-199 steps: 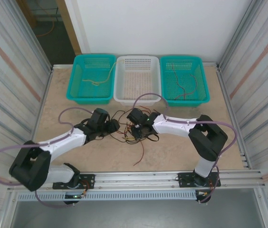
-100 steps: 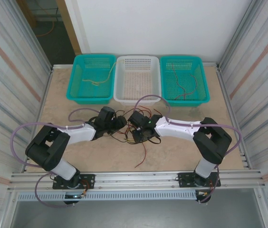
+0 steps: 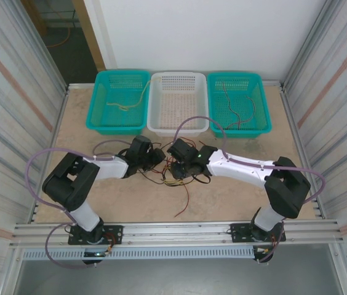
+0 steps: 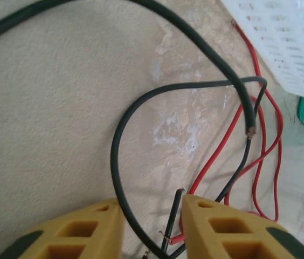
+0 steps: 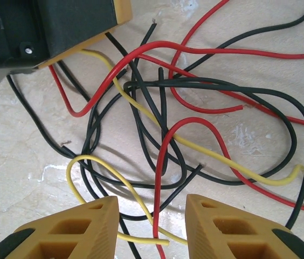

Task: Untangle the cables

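Three baskets line the far edge of the table (image 3: pixel 136 206). The left teal basket (image 3: pixel 93 121) holds a length of yellow cable (image 3: pixel 127 103) and the right teal basket (image 3: pixel 264 125) holds a few red cables (image 3: pixel 238 110). From overhead, no cable can be made out in the white basket (image 3: pixel 155 127) between them. On that showing a small part of the job reads as done, probably sorting by colour, with no black cable put away yet. Most of the work is left. The tangle of cables (image 3: pixel 172 175) lies mid-table between the two arms, with one red strand trailing toward the near edge. In the right wrist view it is a knot of black, red and yellow strands crossing over and under each other in several loops, none lying free. The right fingers (image 5: pixel 71 229) hover low over it, standing apart, with a red strand and a yellow one crossing the gap at the tips and nothing pinched. The left fingers (image 4: pixel 222 229) are set narrower, down at the table. A black loop and a red strand run through their gap, and the view shows no strand squeezed between them. Judged progress is early to middle, with the core knot not yet pulled apart.
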You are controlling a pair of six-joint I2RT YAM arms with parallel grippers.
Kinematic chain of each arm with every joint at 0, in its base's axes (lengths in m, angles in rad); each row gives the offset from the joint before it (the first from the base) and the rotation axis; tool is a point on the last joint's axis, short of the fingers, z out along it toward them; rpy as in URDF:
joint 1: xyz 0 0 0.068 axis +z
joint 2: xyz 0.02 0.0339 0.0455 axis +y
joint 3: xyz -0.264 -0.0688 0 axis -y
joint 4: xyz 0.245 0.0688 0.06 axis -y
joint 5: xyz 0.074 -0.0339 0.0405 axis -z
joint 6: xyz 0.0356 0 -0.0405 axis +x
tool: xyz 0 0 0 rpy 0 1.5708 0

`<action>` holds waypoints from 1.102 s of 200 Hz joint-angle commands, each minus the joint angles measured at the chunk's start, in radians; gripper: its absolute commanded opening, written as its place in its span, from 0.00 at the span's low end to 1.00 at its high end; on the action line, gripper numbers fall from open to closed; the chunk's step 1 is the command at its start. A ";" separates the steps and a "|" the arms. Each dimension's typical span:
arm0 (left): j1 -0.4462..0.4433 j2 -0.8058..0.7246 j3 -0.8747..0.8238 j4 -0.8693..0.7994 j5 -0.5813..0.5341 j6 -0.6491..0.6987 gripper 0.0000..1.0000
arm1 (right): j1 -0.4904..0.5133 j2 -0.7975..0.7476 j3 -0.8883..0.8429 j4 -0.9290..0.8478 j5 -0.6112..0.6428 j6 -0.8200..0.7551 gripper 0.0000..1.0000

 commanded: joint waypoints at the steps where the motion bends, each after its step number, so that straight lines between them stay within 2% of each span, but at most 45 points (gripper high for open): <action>1: 0.004 -0.013 0.017 0.026 0.028 -0.013 0.21 | 0.003 -0.052 0.020 -0.026 0.041 0.001 0.37; 20: -0.009 -0.083 0.028 -0.037 0.007 0.044 0.09 | 0.001 -0.084 0.016 -0.019 0.055 -0.003 0.37; 41: -0.069 -0.202 0.068 -0.189 -0.078 0.170 0.00 | -0.011 -0.130 0.008 -0.004 0.074 -0.002 0.43; 61: -0.148 -0.310 0.099 -0.292 -0.151 0.288 0.00 | -0.039 -0.173 0.005 0.024 0.047 -0.005 0.46; 114: -0.261 -0.501 0.155 -0.378 -0.164 0.431 0.00 | -0.097 -0.190 0.014 0.104 -0.059 0.013 0.52; 165: -0.267 -0.602 0.196 -0.391 -0.203 0.483 0.00 | -0.095 -0.164 -0.052 0.151 -0.092 0.034 0.48; 220: -0.267 -0.704 0.270 -0.429 -0.266 0.562 0.00 | -0.109 -0.212 -0.181 0.143 -0.040 0.061 0.47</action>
